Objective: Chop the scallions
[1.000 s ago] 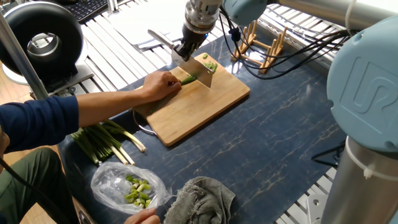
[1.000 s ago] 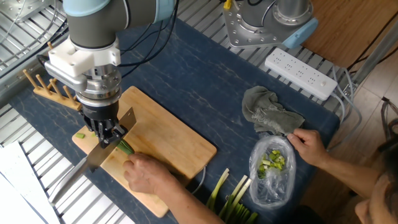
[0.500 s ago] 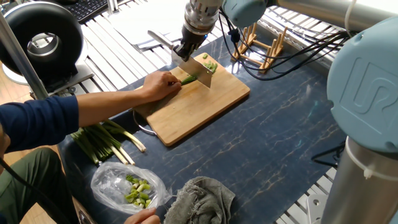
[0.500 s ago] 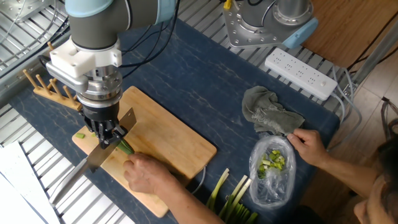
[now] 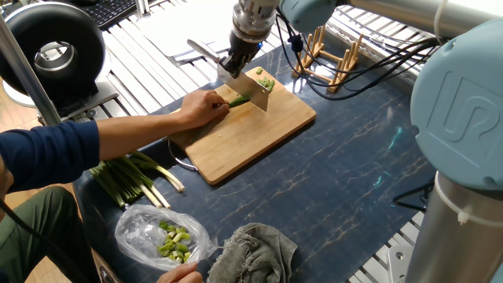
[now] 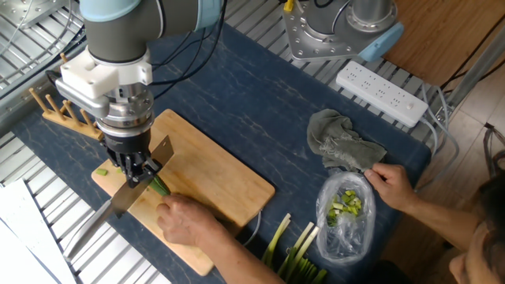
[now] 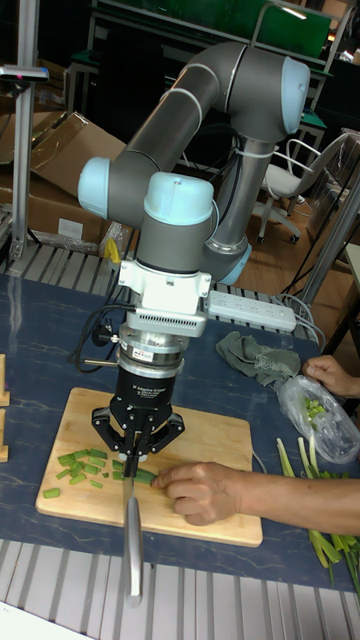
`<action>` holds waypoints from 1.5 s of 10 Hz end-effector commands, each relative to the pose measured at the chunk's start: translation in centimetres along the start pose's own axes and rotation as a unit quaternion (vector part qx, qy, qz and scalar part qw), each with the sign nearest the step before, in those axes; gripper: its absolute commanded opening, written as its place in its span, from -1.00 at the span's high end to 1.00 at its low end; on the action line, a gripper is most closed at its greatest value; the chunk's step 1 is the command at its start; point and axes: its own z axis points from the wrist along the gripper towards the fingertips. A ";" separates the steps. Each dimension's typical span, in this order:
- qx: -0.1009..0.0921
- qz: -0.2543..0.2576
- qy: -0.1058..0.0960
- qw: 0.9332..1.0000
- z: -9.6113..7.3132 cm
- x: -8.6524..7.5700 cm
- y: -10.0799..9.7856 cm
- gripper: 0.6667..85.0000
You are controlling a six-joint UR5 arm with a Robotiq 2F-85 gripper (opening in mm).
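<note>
While a person's hand (image 7: pixel 205 491) pins the scallions (image 7: pixel 142 477) on the cutting board (image 7: pixel 215 445), the gripper (image 7: pixel 133 462) clamps a knife (image 7: pixel 133 535), blade down on the stalks; cut bits (image 7: pixel 78 468) lie left.

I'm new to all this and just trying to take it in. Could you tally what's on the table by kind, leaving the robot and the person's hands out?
Cutting board: 1
Knife: 1
Plastic bag: 1
Grey cloth: 1
Power strip: 1
Wooden rack: 1
Bundle of thick stalks: 1
Scallions being cut: 1 bunch
Total: 8
</note>
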 end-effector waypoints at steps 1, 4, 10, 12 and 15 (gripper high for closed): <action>0.006 0.006 -0.005 1.000 0.0 -0.2 -0.2 0.98; 0.007 0.005 -0.008 1.000 0.2 0.1 -0.2 0.98; 0.068 -0.041 -0.021 0.997 -2.0 -2.8 -5.3 0.98; 0.041 -0.026 -0.005 0.999 -3.0 -2.6 -4.2 0.98; -0.003 -0.004 0.017 1.000 -3.8 -1.6 -0.9 0.98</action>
